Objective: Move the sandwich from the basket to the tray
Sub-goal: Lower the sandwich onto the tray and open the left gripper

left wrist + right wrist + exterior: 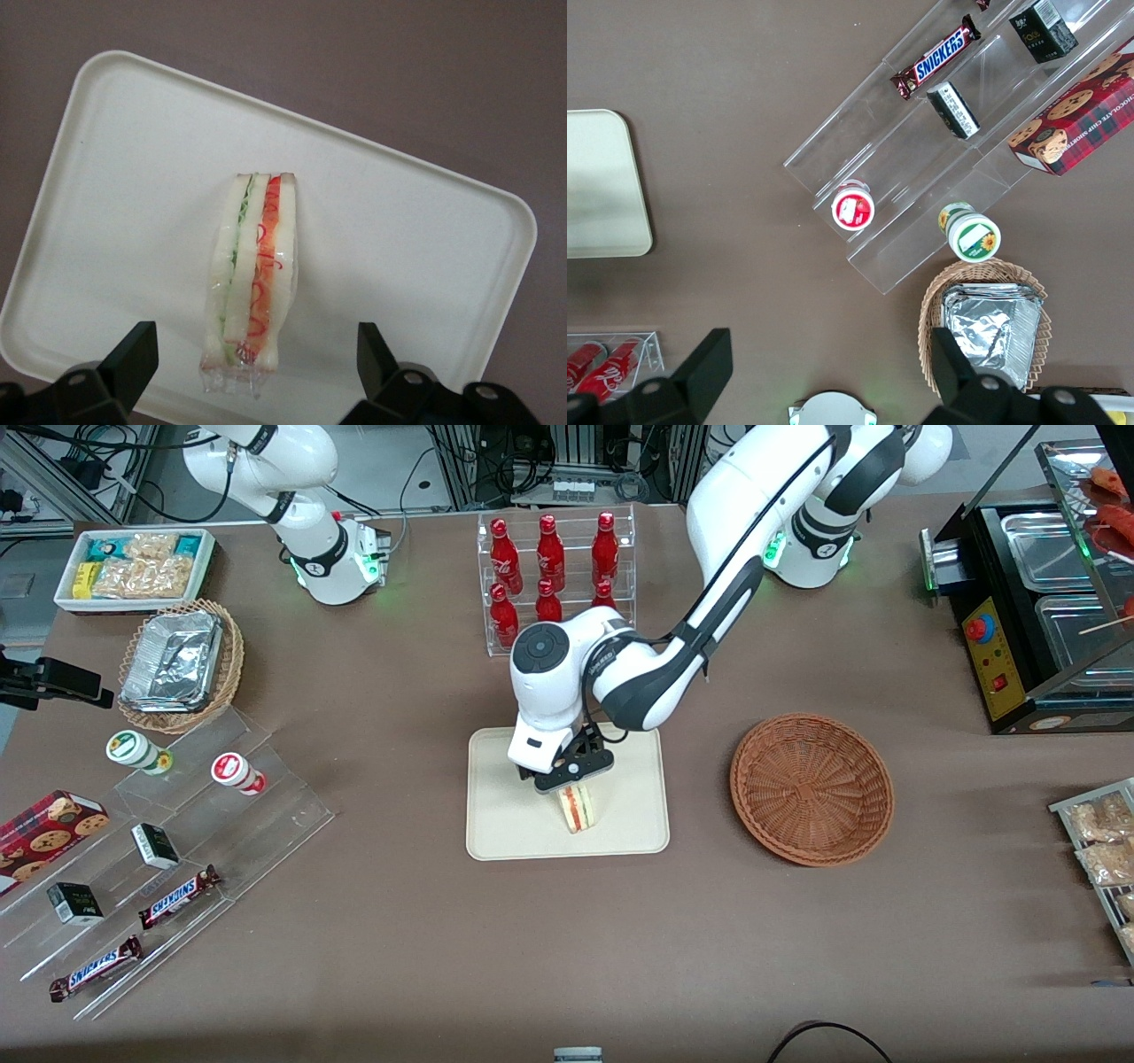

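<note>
On the tray (pixel 505 815): sandwich (pixel 252 274) | claw (pixel 257 359) spread wide above | wrist shows gap

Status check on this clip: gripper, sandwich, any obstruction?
Gripper above the tray, jaws open. Sandwich standing on its edge on tray, released. Basket empty. Nothing in the way.

A brown-covered table (pixel 399 921) fills the scene, with metal racks and cables (pixel 567 460) above it

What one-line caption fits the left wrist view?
Open gripper above the sandwich, which stands on its edge on the cream tray.
</note>
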You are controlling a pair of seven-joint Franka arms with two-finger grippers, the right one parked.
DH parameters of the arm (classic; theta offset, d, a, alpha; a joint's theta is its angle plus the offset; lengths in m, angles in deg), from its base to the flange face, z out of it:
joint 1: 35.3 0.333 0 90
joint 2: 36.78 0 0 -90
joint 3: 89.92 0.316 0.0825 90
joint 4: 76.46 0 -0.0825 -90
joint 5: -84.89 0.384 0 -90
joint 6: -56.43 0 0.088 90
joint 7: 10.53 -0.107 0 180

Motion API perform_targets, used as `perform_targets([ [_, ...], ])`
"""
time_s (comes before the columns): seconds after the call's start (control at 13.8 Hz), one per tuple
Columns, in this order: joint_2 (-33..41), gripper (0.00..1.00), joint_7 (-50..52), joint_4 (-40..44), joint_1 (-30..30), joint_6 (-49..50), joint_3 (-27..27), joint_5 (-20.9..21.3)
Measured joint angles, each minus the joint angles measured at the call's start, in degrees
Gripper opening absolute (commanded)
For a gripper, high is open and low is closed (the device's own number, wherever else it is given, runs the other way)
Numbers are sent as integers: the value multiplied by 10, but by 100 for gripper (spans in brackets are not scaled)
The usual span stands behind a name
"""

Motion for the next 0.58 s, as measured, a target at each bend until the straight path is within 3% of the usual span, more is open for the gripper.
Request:
perform_targets([
  [0.36,10,100,-73,56,6,78,10,1],
  [0.58,41,100,-126,64,67,89,11,-9],
])
